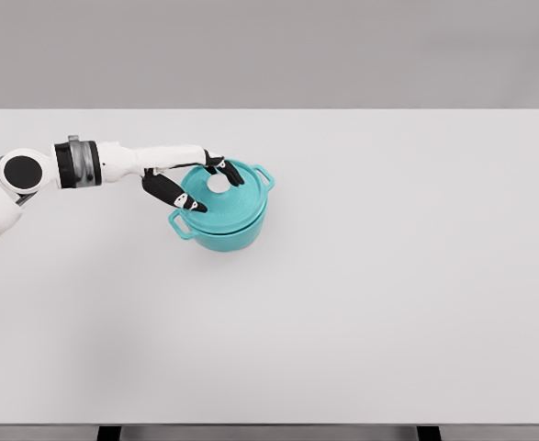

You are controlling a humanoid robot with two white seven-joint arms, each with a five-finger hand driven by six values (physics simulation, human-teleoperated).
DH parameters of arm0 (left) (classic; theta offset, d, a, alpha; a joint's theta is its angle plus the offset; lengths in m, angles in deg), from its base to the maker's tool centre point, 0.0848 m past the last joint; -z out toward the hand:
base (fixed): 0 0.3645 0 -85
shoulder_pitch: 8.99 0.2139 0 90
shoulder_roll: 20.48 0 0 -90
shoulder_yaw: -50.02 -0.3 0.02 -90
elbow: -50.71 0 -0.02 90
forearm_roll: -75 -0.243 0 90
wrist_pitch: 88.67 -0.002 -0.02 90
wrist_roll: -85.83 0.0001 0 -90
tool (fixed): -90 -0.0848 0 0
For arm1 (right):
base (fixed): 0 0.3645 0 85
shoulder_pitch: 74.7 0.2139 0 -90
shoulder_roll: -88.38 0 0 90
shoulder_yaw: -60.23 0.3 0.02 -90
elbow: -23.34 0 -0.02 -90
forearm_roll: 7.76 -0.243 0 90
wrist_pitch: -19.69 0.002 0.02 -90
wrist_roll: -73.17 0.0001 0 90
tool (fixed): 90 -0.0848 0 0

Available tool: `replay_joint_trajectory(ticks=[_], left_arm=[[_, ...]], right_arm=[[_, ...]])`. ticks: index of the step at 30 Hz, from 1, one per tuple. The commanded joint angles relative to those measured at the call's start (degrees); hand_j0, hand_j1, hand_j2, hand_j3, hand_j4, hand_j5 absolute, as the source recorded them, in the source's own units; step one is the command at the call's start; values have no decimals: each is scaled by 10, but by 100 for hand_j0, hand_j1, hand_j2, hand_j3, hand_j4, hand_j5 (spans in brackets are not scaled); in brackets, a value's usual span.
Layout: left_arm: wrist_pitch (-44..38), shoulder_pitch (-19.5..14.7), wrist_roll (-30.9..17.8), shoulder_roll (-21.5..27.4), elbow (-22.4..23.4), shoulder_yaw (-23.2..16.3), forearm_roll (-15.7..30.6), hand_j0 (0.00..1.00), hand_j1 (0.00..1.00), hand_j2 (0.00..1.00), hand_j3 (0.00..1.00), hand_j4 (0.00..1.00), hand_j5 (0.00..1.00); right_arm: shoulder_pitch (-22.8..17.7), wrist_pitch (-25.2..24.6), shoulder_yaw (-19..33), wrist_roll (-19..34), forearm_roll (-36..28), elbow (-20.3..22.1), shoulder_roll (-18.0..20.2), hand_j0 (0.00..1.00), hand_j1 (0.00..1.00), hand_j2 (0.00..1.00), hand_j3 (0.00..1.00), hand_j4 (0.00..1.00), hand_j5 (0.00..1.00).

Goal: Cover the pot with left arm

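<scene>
The white table [361,303] is carrying a teal pot [225,234] left of centre, toward the far side. A teal lid [237,197] is lying on the pot, tilted slightly. The left hand [196,184], reaching in from the left, has its fingers spread over the lid, either side of the white knob [218,183].

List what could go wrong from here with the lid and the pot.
1. The lid looks tilted on the teal pot, not flat; released now, it may settle crooked or slide off.
2. The left hand has its fingers spread over the lid near the white knob; pulling away could drag the lid.
3. Pressing down might push the pot along the table.
</scene>
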State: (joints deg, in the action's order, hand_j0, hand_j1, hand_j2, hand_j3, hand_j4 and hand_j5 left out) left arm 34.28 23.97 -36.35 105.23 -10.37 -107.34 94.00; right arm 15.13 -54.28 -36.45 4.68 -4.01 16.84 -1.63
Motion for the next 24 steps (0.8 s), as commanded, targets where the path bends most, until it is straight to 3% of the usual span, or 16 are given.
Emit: replay_joint_trajectory(ticks=[1, 24], left_arm=[[3, 0, -2, 1, 2, -3, -15, 77, 77, 77, 77, 77, 77], [-2, 2, -2, 0, -7, -1, -15, 82, 82, 82, 82, 82, 82]], right_arm=[[0, 1, 0, 0, 0, 0, 0, 100, 100, 100, 100, 100, 100], [0, 1, 0, 0, 0, 0, 0, 100, 100, 100, 100, 100, 100]])
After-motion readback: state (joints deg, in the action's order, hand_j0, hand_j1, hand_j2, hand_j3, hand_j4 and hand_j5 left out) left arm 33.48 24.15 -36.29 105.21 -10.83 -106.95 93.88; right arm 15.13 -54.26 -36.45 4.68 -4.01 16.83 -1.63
